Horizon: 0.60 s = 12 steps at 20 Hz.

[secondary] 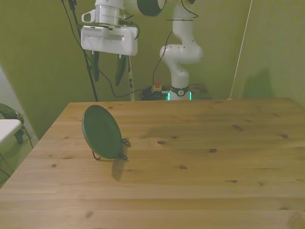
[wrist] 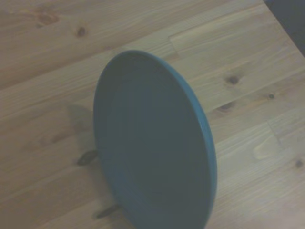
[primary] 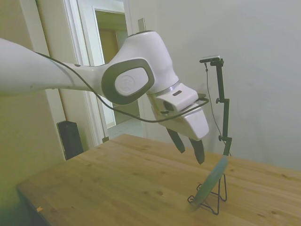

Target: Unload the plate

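Note:
The grey-green plate [primary: 211, 181] [secondary: 101, 131] [wrist: 152, 148] stands almost upright, leaning on a thin black wire stand [primary: 217, 197] [secondary: 123, 149] on the wooden table [secondary: 190, 157]. It is near the front view's left side of the table. My gripper [primary: 189, 145] [secondary: 107, 69] hangs in the air above the plate, not touching it. Its two dark fingers are apart with nothing between them. The wrist view looks down on the plate's face from close by.
The table's edge [secondary: 47, 138] runs close to the plate on the front view's left. A doorway [primary: 113, 70] and a dark speaker-like box [primary: 70, 139] stand beyond the table in the side view. A white object [secondary: 7, 129] sits off the table at the front view's left.

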{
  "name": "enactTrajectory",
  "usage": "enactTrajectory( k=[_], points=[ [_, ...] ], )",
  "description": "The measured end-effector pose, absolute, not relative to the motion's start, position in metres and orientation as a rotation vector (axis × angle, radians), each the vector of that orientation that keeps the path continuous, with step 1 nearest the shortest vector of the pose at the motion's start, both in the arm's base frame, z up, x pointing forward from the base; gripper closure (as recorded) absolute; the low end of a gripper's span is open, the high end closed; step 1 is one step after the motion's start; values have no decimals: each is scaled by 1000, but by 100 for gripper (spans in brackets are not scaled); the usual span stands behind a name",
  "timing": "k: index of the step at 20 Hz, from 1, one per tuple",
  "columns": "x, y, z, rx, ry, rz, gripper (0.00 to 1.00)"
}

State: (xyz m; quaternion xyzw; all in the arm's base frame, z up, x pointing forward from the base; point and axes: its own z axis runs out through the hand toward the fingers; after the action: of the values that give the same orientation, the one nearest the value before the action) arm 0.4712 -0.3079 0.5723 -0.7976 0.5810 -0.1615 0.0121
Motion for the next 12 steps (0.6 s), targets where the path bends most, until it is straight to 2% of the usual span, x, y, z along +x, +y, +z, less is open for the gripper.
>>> enactTrajectory(
  k=[2, 7, 12],
  points=[
    [477, -305, 577, -2500, 1784, -487, 0],
    [493, -287, 563, -2601, 1776, -417, 0],
    [518, -296, 555, -2689, 1825, -414, 0]
  ],
)
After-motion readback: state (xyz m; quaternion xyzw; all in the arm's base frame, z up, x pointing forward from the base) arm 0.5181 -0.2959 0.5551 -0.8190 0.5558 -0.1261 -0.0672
